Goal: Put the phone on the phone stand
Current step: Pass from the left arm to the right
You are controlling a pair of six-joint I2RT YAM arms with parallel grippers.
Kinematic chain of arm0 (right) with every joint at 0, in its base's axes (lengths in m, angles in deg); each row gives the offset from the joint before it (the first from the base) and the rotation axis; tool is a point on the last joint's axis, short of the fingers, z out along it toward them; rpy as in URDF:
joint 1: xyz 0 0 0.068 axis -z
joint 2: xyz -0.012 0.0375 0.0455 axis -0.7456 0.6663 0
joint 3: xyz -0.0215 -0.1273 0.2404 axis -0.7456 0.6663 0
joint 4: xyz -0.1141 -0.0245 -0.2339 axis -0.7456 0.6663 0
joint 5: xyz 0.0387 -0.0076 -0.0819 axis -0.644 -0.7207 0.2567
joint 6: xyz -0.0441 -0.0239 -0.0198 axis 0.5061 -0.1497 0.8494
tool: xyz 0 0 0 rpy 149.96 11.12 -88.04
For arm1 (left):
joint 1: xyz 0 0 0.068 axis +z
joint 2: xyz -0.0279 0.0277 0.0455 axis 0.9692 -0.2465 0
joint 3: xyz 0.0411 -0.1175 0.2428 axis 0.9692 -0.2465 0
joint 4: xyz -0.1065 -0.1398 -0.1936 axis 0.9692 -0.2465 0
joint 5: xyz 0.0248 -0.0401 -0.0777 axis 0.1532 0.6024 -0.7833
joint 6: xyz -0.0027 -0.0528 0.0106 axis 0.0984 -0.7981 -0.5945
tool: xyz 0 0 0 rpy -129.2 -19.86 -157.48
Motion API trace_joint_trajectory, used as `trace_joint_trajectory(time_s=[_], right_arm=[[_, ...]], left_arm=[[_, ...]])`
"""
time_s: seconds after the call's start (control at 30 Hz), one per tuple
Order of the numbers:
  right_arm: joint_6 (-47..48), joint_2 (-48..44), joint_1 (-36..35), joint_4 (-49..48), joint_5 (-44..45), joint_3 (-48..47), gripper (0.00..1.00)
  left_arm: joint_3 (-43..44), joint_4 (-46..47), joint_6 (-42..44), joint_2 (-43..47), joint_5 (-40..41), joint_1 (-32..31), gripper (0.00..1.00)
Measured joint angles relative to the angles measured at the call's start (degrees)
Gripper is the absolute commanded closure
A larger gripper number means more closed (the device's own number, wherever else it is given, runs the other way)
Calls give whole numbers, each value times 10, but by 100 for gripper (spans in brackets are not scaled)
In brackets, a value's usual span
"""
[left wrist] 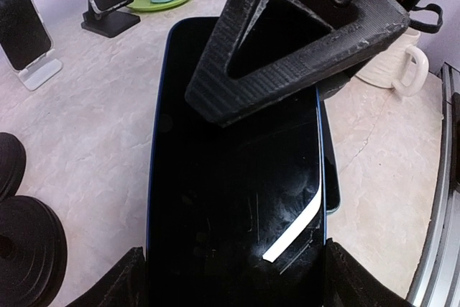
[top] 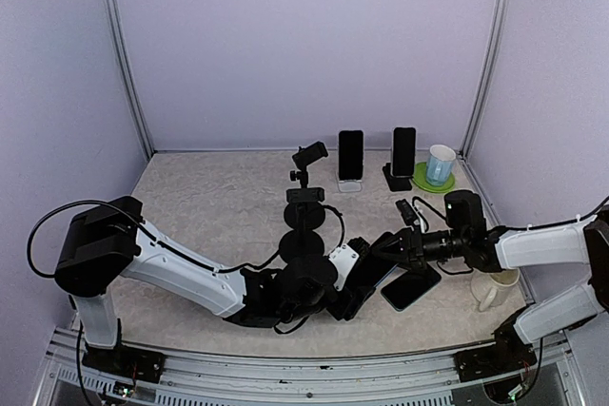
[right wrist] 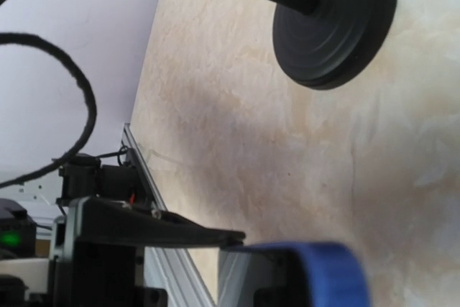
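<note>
Near the worktop front, the phone is mostly hidden from above between left gripper and right gripper. At the left wrist it is seen clamped in the left gripper; at the right wrist only a blurred blue edge is shown, and that gripper's state cannot be told.

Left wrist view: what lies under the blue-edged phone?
A strip of a second dark phone shows along one long side, on the table. The rest is covered by the blue-edged phone.

Plain lilac walls, two metal corner posts, pale mottled beige tabletop
</note>
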Motion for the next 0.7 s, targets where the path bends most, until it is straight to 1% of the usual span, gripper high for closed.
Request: trace_joint_trajectory(time_s=[0.23,0.4,0.7], right_arm=[[-1,6,-3,-8,5,2,66],[0,7,-5,-11,11,3,61],[0,8,-7,-14,23,4,58]], left_arm=[[0,1,0,0,0,0,29],[0,1,0,0,0,0,29],[0,1,0,0,0,0,29]])
